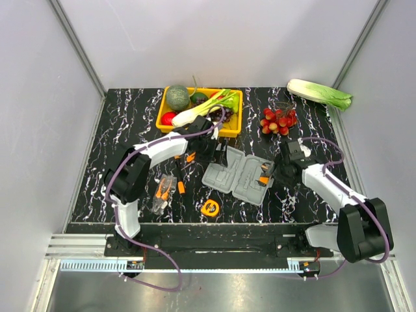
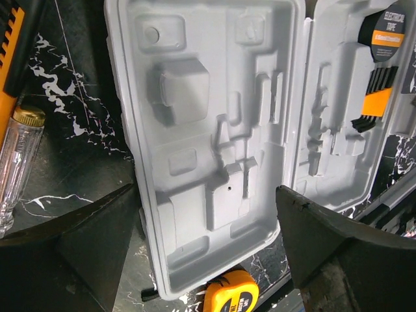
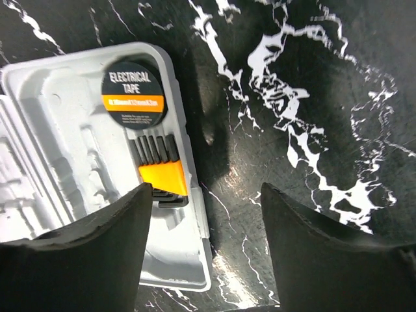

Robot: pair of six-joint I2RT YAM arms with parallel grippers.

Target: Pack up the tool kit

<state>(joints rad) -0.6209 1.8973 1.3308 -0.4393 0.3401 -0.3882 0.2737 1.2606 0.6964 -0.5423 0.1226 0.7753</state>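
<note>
Tool kit case: the grey case [image 1: 237, 175] lies open and flat at mid-bench. Its two halves sit side by side, the spread running roughly 9 to 3 o'clock with a slight tilt. Most moulded pockets are bare.
Already seated: a roll of electrical tape [image 3: 134, 90] and a rack of hex keys [image 3: 159, 172] sit in the 3 o'clock half.
Loose tools: the pliers [image 1: 162, 192] rest well out at 9 o'clock of the case, long axis near 12 to 6. A clear-handled screwdriver [image 2: 18, 156] lies off that same side. The yellow tape measure [image 1: 209, 208] sits at 7 o'clock, near the case's edge.
Left hand [image 2: 208, 247]: released, jaws wide, nothing between them, hovering over the 9 o'clock half.
Right hand [image 3: 207, 240]: released too, fingers apart over bare bench just past the case's 3 o'clock edge, grasping nothing.
Relation that matters: every loose tool lies on the left arm's side, so I judge that arm the nearer one. The pliers would want the jaws set across their long axis.
Surface: the bench [image 1: 123, 130] is black, white-veined and glossy; flat tools may be awkward to get under.
Room: pale panel walls [image 1: 39, 130] on metal posts. A yellow tray [image 1: 233, 130] of vegetables stands at 12 o'clock, no part of the job.
</note>
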